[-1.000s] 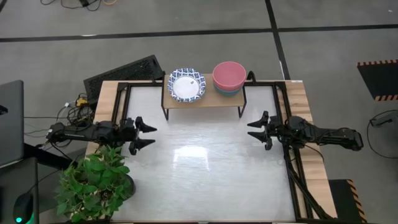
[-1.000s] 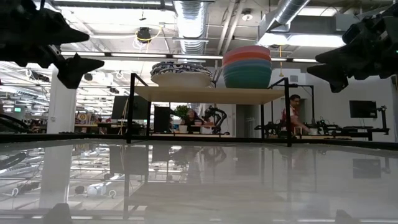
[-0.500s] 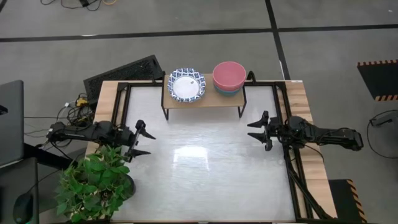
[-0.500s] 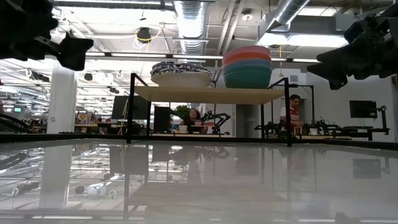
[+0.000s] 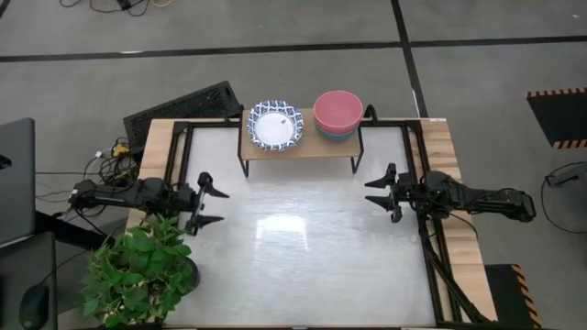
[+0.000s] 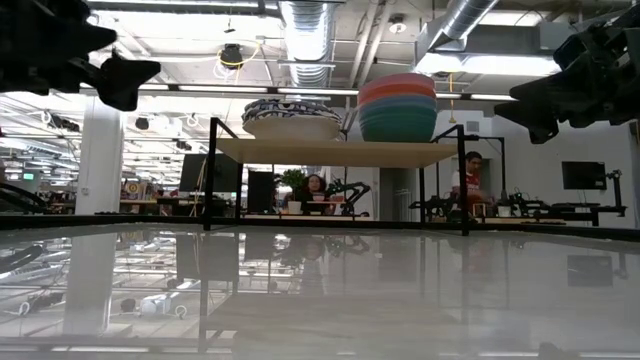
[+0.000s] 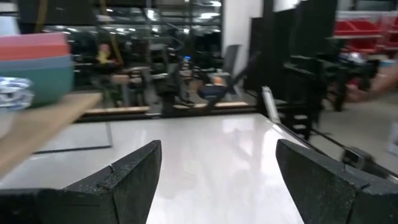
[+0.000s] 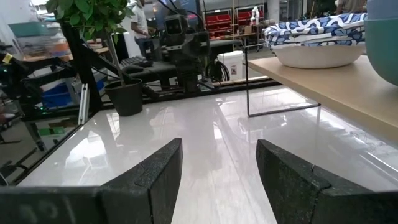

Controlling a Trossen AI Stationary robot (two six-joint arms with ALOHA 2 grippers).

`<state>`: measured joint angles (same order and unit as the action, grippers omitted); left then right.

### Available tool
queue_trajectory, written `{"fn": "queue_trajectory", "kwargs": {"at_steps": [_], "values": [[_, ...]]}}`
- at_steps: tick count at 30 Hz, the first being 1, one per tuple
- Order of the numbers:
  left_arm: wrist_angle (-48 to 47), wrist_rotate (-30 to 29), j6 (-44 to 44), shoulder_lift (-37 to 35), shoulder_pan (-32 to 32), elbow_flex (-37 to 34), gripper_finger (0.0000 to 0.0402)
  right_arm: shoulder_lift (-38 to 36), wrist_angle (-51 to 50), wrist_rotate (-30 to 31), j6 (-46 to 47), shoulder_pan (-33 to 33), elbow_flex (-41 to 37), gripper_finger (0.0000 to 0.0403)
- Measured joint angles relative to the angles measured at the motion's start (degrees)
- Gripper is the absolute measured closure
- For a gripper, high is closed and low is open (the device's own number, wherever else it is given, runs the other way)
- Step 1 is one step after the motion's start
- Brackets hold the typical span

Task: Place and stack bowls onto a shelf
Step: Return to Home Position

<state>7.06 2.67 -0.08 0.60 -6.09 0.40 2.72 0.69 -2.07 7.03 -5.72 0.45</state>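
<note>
Near the table's left edge, the left gripper was held wide open with nothing in it, and the right gripper was held open and empty near the right edge, both well apart from the shelf. No bowl was left to be picked up, so only the trip back to rest was judged to be needed. To do that well, each gripper should be drawn straight back to its own side, kept high above the table, and moved slowly. The left gripper should be kept off the plant just beside it, and the shelf should not be bumped, or the stacks could be tipped. The shelf was set at the table's far edge, in the middle. On its left part, the patterned bowls were stacked, white inside with blue rims. On its right part, the red bowl was nested in a blue bowl, and that in the green bowl. Both stacks looked level.
</note>
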Motion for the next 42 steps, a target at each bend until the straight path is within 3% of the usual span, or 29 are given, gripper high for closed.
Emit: {"fn": "queue_trajectory", "kwargs": {"at_steps": [7, 17, 42], "values": [[-0.1, -5.0, 1.2, 0.0, 0.0, 0.0, 0.01, 0.0, 0.0, 0.0, 0.0, 0.0, 0.0, 0.0173], [-5.3, -4.9, -1.2, 0.0, 0.0, 0.0, 0.01, 0.0, 0.0, 0.0, 0.0, 0.0, 0.0, 0.0173], [-5.0, -4.6, -1.2, 0.2, 0.0, 0.0, 0.01, 0.0, 0.0, 0.0, 0.0, 0.0, 0.0, 0.0173]]}}
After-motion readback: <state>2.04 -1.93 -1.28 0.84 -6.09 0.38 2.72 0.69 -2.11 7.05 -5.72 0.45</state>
